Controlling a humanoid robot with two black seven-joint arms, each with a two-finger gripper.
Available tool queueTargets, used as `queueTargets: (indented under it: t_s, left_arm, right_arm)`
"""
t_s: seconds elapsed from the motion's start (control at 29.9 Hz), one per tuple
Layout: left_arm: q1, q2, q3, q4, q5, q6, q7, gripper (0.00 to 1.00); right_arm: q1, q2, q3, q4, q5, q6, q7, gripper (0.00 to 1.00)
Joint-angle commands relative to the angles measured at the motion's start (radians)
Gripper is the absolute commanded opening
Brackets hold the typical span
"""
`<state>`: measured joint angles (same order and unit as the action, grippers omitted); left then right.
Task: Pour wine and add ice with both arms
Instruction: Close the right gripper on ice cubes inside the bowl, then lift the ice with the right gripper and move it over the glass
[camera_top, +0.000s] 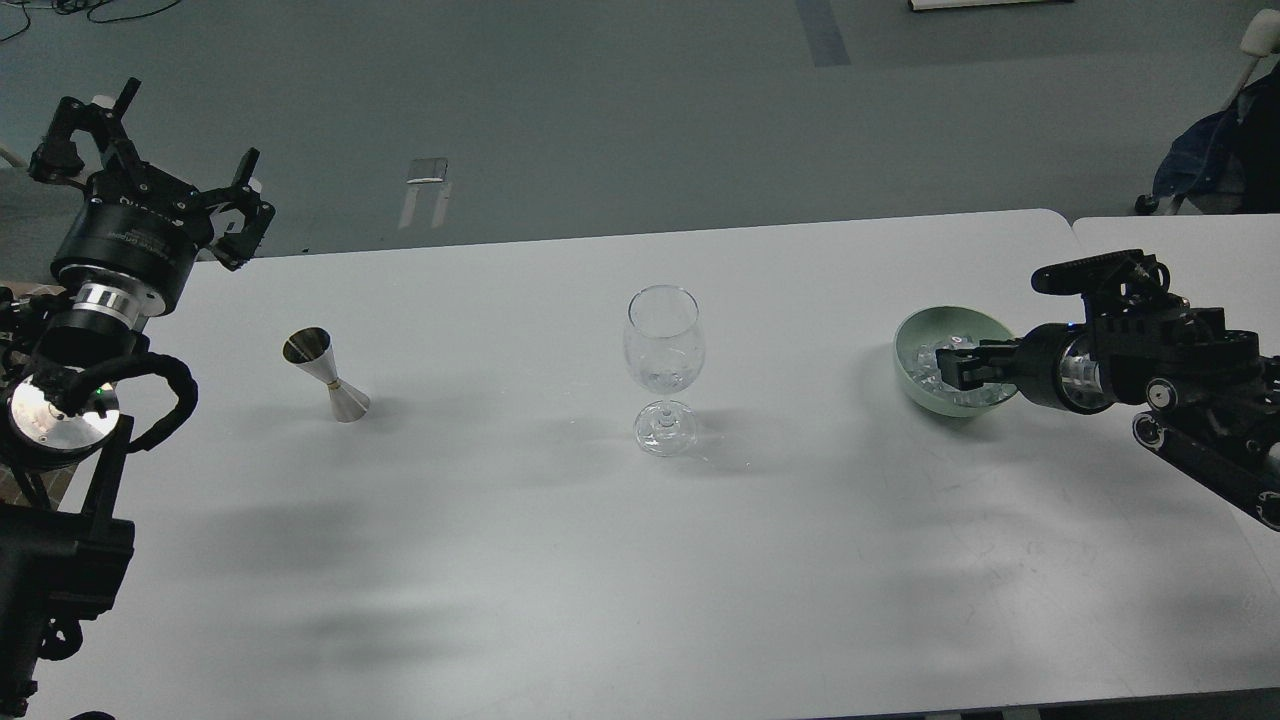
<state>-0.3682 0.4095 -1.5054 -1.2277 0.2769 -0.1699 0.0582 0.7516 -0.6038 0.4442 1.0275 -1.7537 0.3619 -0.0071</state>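
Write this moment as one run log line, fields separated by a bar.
left gripper: open, raised, empty | right gripper: in green bowl at ice | wine glass: upright, centre | jigger: standing

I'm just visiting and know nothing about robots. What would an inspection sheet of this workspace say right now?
Surface: white table, bare apart from three items.
Job's things: wine glass upright at centre, contents hard to tell; jigger upright to its left; green bowl of ice to its right.
Clutter: nothing seen.
Grippers: left gripper raised off the table, open, empty; right gripper reaching into the bowl, grip unclear.
Cables: black cable looped on the left arm.
Surroundings: grey floor, second table at right.
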Motion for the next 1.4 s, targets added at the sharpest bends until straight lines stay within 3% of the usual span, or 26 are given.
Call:
queueTargets:
  t_s: [0.0, 0.2, 0.47, 0.6, 0.84, 1.1, 1.37]
  left_arm:
    - [0.0, 0.0, -0.001, 0.01, -0.001, 0.0, 0.0, 0.97]
    - [0.0, 0.003, -0.001, 0.011, -0.001, -0.007, 0.0, 0.97]
    - [-0.001, 0.003, -0.01, 0.033, 0.001, -0.019, -0.001, 0.97]
    - [-0.001, 0.003, -0.013, 0.039, -0.001, -0.022, 0.0, 0.97]
    - [-0.001, 0.008, -0.015, 0.037, -0.001, -0.022, 0.0, 0.97]
    - [-0.001, 0.017, -0.027, 0.039, -0.001, -0.023, 0.0, 0.97]
    - [-0.005, 0.019, -0.027, 0.036, 0.001, -0.022, 0.002, 0.97]
  right_arm:
    - [0.0, -0.001, 0.001, 0.0, 0.003, 0.0, -0.001, 0.39]
    - [0.0, 0.001, 0.004, 0.002, 0.006, 0.0, -0.001, 0.38]
    - [0.009, -0.002, 0.007, 0.006, 0.014, 0.002, 0.001, 0.17]
    - [0.0, -0.004, 0.013, 0.008, 0.019, 0.002, 0.003, 0.12]
    - [-0.006, -0.017, 0.021, 0.058, 0.026, 0.003, 0.006, 0.12]
    - [-0.008, -0.186, 0.089, 0.282, 0.115, 0.006, 0.007, 0.12]
    - [-0.005, -0.209, 0.194, 0.422, 0.12, 0.008, 0.004, 0.11]
